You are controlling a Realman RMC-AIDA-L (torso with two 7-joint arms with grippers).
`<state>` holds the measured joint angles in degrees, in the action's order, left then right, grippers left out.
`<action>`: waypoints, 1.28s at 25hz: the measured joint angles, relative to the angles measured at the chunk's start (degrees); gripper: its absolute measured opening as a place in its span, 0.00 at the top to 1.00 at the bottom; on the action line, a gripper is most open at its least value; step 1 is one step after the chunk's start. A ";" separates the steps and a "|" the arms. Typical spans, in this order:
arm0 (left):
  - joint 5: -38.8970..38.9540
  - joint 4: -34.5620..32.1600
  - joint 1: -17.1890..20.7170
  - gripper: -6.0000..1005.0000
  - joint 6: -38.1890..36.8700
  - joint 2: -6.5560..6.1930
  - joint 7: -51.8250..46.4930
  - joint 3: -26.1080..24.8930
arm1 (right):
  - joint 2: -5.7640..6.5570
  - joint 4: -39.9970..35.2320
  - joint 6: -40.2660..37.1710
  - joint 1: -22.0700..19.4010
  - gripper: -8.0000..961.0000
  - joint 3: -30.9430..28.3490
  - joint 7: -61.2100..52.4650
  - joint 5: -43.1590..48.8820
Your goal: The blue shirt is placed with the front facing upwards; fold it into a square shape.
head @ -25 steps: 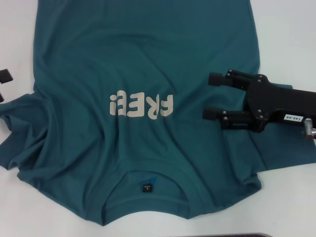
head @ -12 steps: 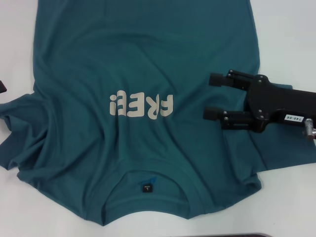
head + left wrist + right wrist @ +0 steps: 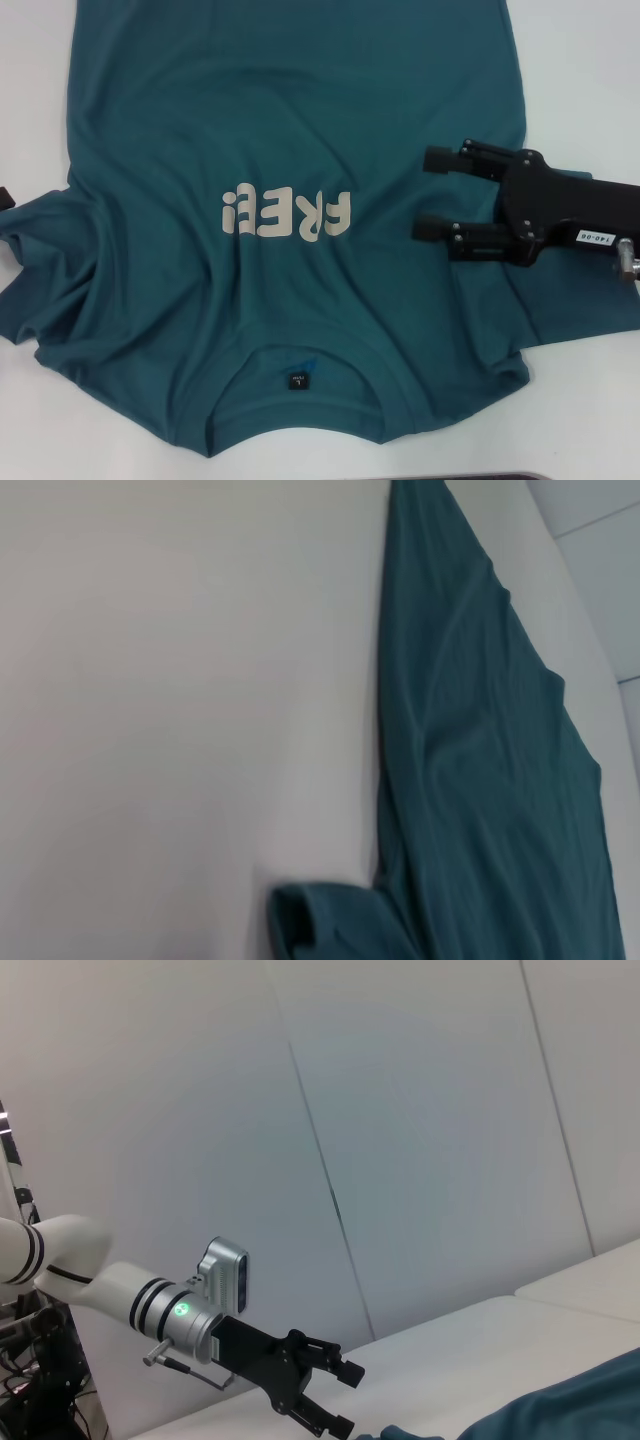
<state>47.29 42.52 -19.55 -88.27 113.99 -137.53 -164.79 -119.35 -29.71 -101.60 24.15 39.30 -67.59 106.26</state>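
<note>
The blue shirt (image 3: 290,130) lies front up on the white table (image 3: 585,60), its collar (image 3: 300,385) nearest me and the cream "FREE" letters (image 3: 288,214) reading upside down. My right gripper (image 3: 422,193) hovers over the shirt's right side, open, fingers pointing toward the letters, nothing between them. Only a black sliver of my left gripper (image 3: 5,197) shows at the left edge, beside the rumpled left sleeve (image 3: 35,270). The right wrist view shows the left gripper (image 3: 345,1398) from afar, open, just above the table near the sleeve. The left wrist view shows the shirt's side edge (image 3: 480,760) and the bunched sleeve (image 3: 320,920).
A dark rounded edge (image 3: 500,476) pokes in at the near border of the table. Bare white tabletop (image 3: 180,700) stretches left of the shirt. A pale panelled wall (image 3: 420,1110) stands behind the table.
My left gripper has come down towards the left sleeve, almost out of the head view. The right gripper and the shirt have not moved.
</note>
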 joint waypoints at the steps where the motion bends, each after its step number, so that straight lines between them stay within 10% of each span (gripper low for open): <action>1: 0.00 -0.12 -0.04 0.06 0.31 -0.01 0.02 0.00 | 0.00 -0.02 0.00 0.00 0.06 -0.04 0.00 0.00; 32: -0.09 -5.75 -2.16 0.06 3.94 -0.33 0.34 2.63 | 0.32 0.01 -0.01 0.02 0.06 -0.45 -0.09 -0.15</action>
<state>47.19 36.76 -21.71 -84.33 113.66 -137.19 -162.16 -119.03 -29.70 -101.61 24.16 38.85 -67.68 106.10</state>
